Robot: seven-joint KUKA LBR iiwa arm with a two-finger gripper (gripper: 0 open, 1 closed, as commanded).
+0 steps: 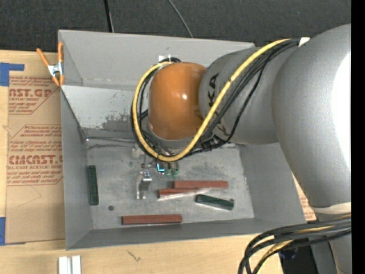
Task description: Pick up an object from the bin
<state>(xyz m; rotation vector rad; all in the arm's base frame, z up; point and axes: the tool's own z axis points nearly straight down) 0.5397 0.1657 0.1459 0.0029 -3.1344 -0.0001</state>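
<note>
Pincer | low in grey metal bin; apart or together: cannot tell | nearest item: long reddish-brown flat stick, just right | step: likely approach | next: centre over stick, descend.

Just right of the gripper you see a red-brown stick and a paler stick, flat, side by side. A dark green stick lies just nearer you than them. A red-brown bar lies nearer you, and a green bar well left.
</note>
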